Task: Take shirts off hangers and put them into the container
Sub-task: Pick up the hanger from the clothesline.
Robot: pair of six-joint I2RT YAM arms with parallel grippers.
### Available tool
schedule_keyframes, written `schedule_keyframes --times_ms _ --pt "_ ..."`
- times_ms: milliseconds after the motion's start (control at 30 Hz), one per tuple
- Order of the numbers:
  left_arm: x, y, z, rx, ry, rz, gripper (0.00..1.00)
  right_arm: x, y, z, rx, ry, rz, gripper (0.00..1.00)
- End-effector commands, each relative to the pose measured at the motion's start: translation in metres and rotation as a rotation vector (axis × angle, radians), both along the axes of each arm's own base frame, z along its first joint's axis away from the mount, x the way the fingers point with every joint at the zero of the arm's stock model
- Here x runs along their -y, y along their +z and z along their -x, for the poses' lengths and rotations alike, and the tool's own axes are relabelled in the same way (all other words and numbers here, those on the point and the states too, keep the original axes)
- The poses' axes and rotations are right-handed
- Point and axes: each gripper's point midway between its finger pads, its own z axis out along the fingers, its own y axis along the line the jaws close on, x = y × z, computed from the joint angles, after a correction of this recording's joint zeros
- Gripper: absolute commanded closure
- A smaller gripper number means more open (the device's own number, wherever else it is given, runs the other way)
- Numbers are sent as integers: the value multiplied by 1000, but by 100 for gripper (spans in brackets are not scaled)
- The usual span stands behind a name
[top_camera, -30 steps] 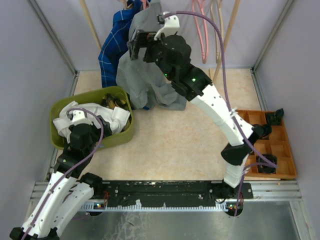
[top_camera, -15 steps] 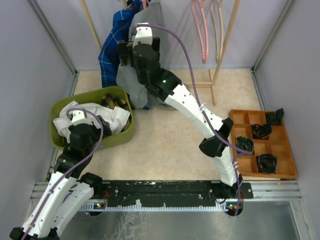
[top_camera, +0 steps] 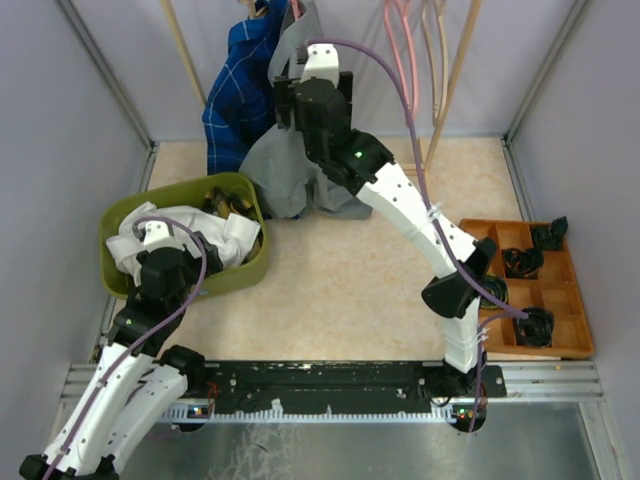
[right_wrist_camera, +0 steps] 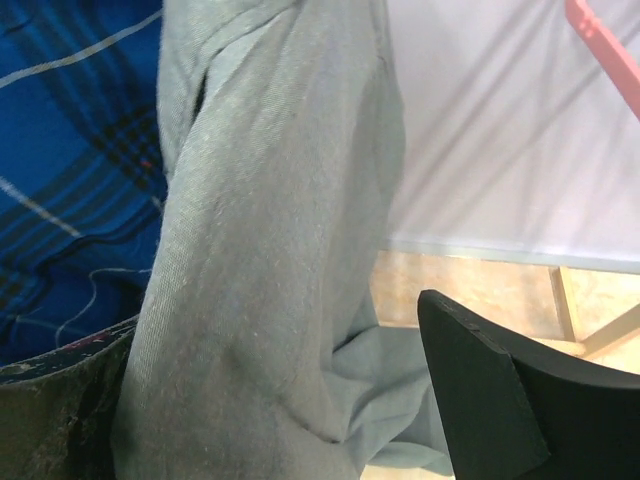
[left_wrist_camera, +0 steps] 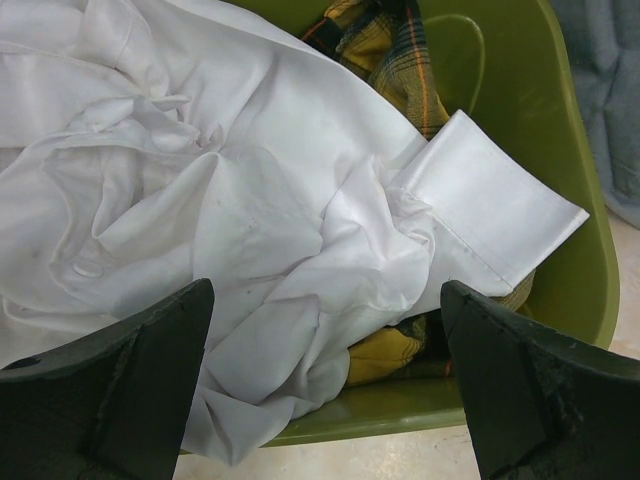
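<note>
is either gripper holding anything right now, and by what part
Nothing is held. The right gripper is open around the hanging grey shirt, not clamped on it; the left gripper is open above the white shirt in the basin.

The container (left_wrist_camera: 590, 270) is olive-green, the white shirt (left_wrist_camera: 250, 200) plain.

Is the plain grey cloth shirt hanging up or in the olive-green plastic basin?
Hanging up: the plain grey cloth shirt drapes from above beside the blue checked shirt, outside the olive-green plastic basin.
</note>
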Motion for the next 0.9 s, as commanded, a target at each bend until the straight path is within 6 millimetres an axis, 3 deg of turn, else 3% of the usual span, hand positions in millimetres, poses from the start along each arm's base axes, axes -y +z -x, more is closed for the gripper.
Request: schedule_keyframes --times_ms 0,133,200,367,533,667,867 --pt "-5 7 2 29 27 11 0 33 48 15 54 -8 -143 13" --pt "-4 6 1 26 26 10 0 31 50 16 56 2 -158 22" --pt "-4 6 1 24 26 9 0 35 45 14 41 -16 -144 31" --pt "-5 7 2 25 30 10 0 60 42 7 30 -72 -139 65" --pt "-5 5 2 20 29 7 0 88 58 9 78 -120 -88 78" --pt "-5 6 2 21 30 9 0 115 73 10 105 -132 -70 98" --pt "-4 6 2 21 24 11 0 130 80 10 115 -13 4 100"
